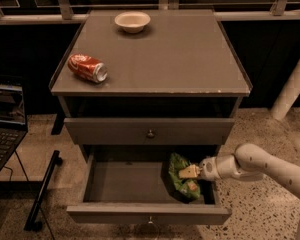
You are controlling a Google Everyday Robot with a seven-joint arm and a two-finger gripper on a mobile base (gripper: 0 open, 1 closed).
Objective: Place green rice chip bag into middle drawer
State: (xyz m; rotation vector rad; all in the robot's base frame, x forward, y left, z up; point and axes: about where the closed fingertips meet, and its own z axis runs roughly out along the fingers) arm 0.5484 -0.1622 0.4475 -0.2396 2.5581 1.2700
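The green rice chip bag [182, 180] is inside the open middle drawer [125, 183], near its right wall, crinkled and leaning upright. My gripper [188, 172] reaches in from the right over the drawer's right edge, and its pale fingers are closed on the bag's upper part. The white arm [260, 165] stretches off to the lower right. The uppermost drawer front [150, 131] with its round knob is shut above.
A red soda can [87, 68] lies on its side on the cabinet top [165, 54], left. A pale bowl [132, 21] sits at the back. A laptop [5, 124] stands at the left and a white pole [292, 86] at the right.
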